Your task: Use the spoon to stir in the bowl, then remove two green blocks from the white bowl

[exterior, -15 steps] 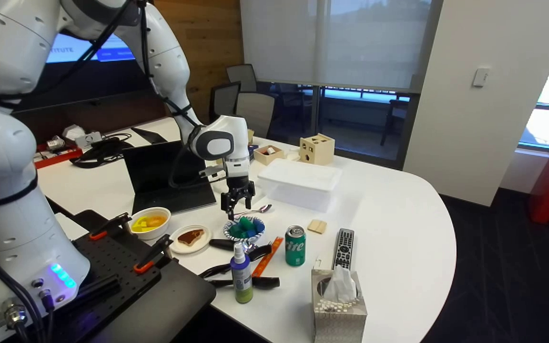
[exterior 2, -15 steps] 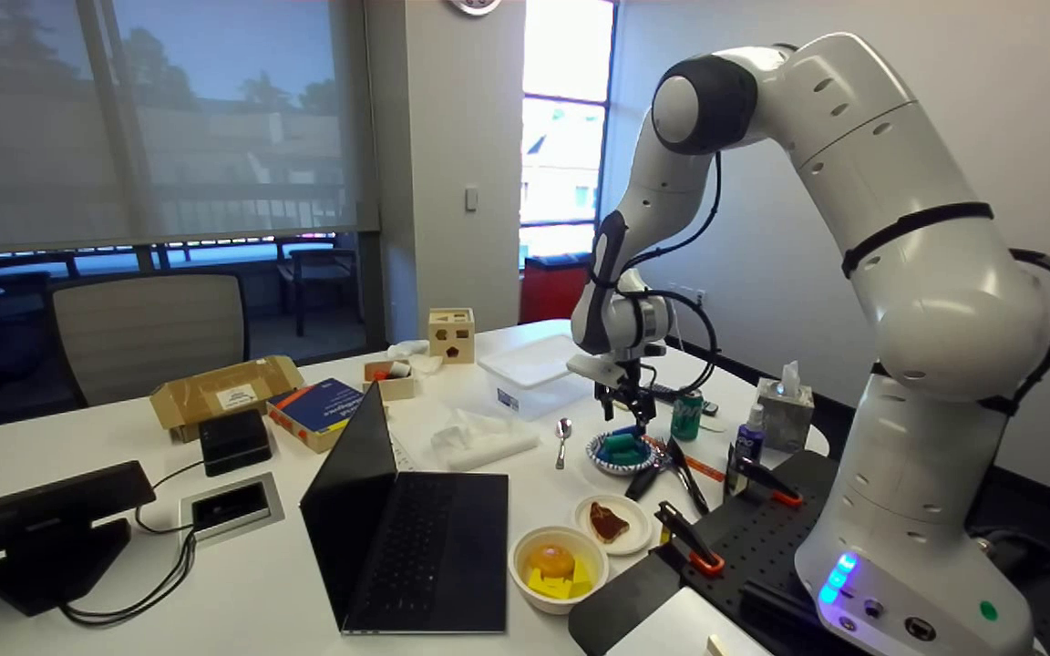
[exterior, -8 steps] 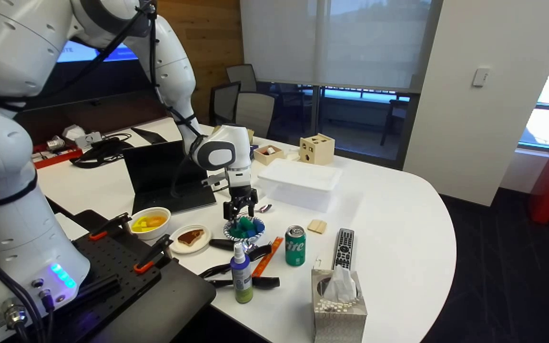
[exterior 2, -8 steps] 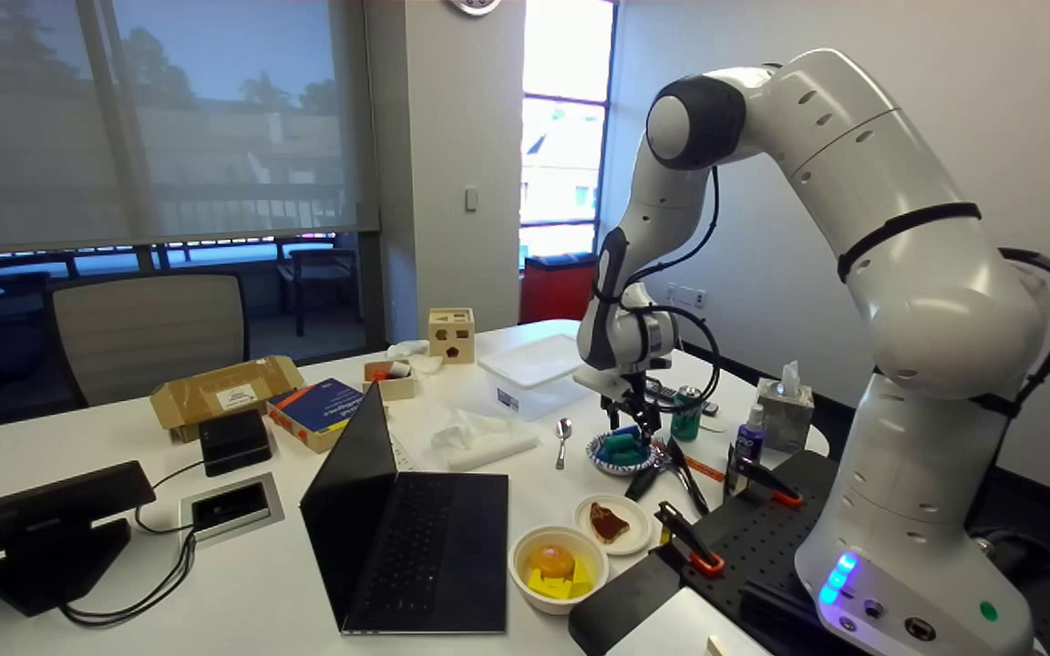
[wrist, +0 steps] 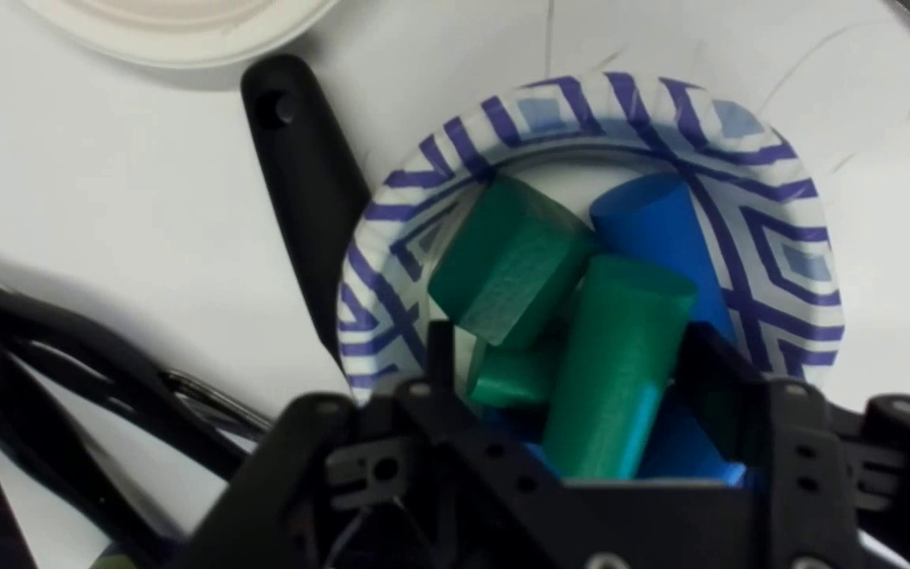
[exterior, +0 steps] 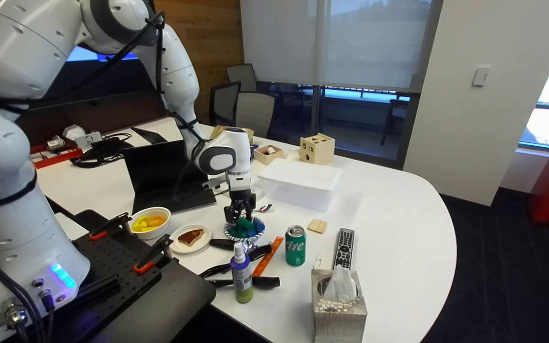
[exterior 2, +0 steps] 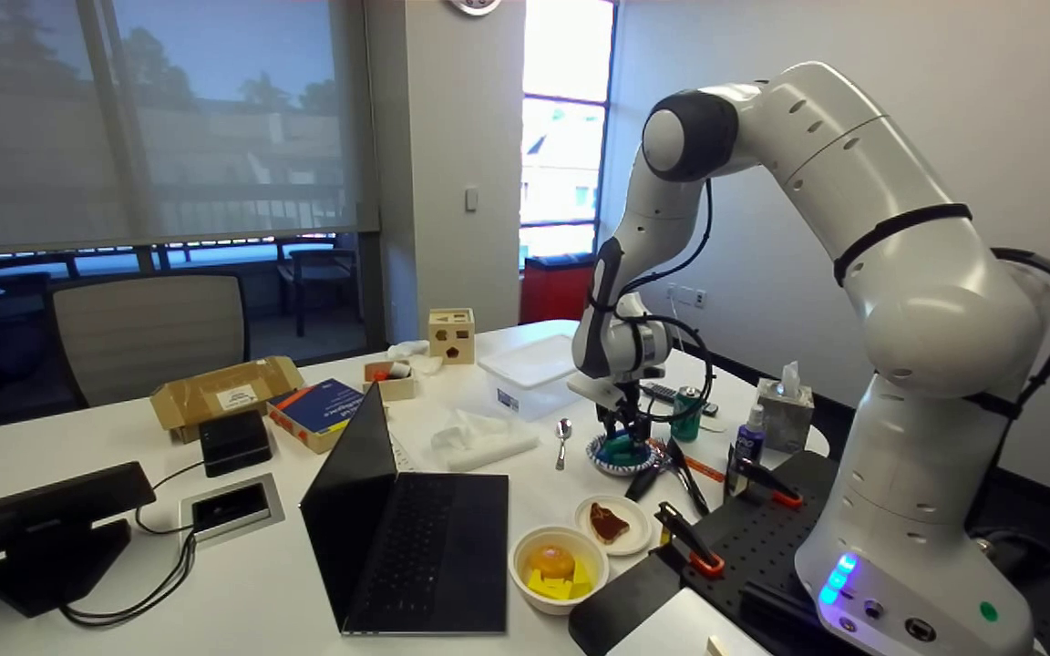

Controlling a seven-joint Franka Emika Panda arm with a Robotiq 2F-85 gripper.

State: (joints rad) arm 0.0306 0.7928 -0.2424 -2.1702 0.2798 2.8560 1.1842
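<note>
A white bowl with a blue-purple pattern (wrist: pixel 787 324) holds green and blue blocks. In the wrist view, a green cylinder (wrist: pixel 621 363) lies on top, with a green faceted block (wrist: pixel 514 265) and a smaller green piece (wrist: pixel 514 379) beside it. My gripper (wrist: pixel 573 356) is open, its fingers on either side of the green cylinder. The left finger stands apart from it; I cannot tell whether the right one touches. In both exterior views my gripper (exterior: pixel 239 220) (exterior 2: pixel 625 441) is down at the bowl. The metal spoon (exterior 2: pixel 562 442) lies on the table beside the bowl.
Black-handled utensils (wrist: pixel 305 182) lie close against the bowl. A white plate (exterior 2: pixel 639 528) with a brown piece and a white bowl (exterior 2: pixel 530 594) with yellow and orange things stand nearby. A green can (exterior: pixel 295 247), spray bottle (exterior: pixel 242 278), lidded plastic box (exterior: pixel 298 190) and laptop (exterior 2: pixel 434 547) surround it.
My gripper has moved down, from just above the patterned bowl to among the blocks in it. The spoon and the bowl have not moved.
</note>
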